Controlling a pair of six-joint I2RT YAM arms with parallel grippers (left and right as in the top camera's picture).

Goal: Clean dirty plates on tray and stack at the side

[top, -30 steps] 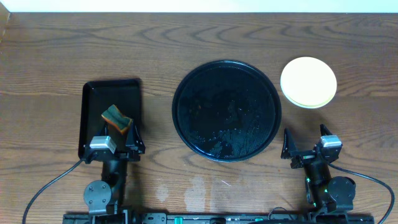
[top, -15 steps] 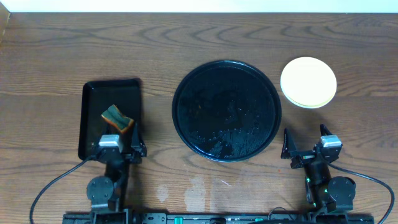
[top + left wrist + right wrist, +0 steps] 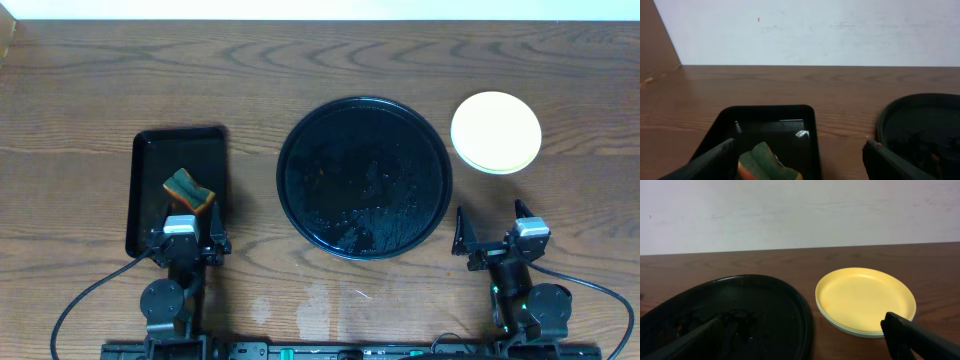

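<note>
Down comes the left gripper (image 3: 188,240): since a second ago we see it sink a little toward the brown wooden table (image 3: 300,60), while everything else stays put. Its jaws stand wide apart and empty.

Our landmark is the large round glossy black tray (image 3: 360,140), sitting mid-table. Its surface is wet and speckled, and no plate lies on it.

To the left of the round tray, well apart from it, lies the small rectangular black tray (image 3: 150,170). A green-and-orange sponge (image 3: 188,192) rests in the near half of that smaller tray. We find the left gripper over the smaller tray's near rim, just in front of the sponge. From the left wrist view the sponge shows low between the two fingers, and neither finger closes on it.

To the right of the round tray, on its far side and just clear of its rim, sits the stack of small round shallow plates (image 3: 496,132). A pale yellow plate is on top, and from the right wrist view we catch paler rims peeking out beneath it. How many lie under it we cannot tell.

On the near right of the round tray hangs the right gripper (image 3: 490,228), fingers spread wide, grasping nothing, well short of the stack.
</note>
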